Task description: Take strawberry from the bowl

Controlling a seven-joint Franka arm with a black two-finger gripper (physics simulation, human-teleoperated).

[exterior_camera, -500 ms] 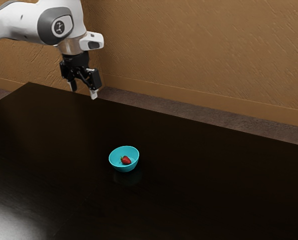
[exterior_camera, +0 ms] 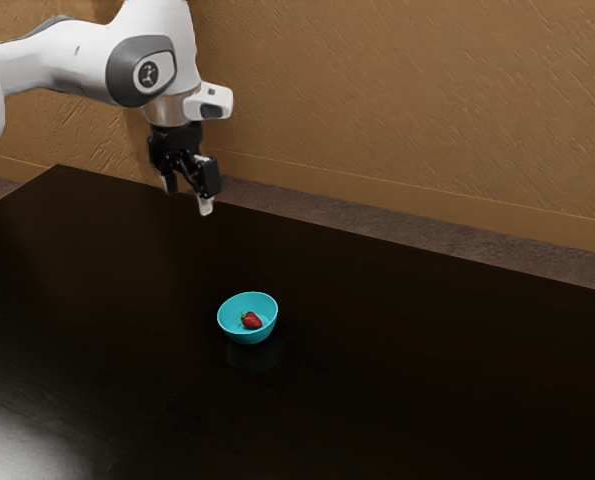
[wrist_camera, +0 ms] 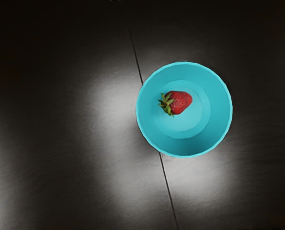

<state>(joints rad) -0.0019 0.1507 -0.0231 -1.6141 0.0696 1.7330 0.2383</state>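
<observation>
My gripper [exterior_camera: 188, 201] hangs high above the table in the exterior view, its two fingers spread apart and nothing between them. The turquoise bowl [exterior_camera: 234, 330] stands upright on the table, lower than the gripper and some way off toward the viewer. Inside it lies the red strawberry [exterior_camera: 252, 320]. Seen from above in the wrist view, the strawberry [wrist_camera: 180, 102] rests on its side on the floor of the bowl [wrist_camera: 219, 112], its green leaves near the inner wall.
The dark, glossy table [exterior_camera: 407, 350] stretches around the bowl, with a thin seam crossing its top beside the bowl in the wrist view. A brown textured wall [exterior_camera: 397, 110] rises behind the table's far edge.
My arm and gripper have moved toward the exterior view's right and somewhat lower, closer to the bowl. The bowl and strawberry have stayed where they were.
</observation>
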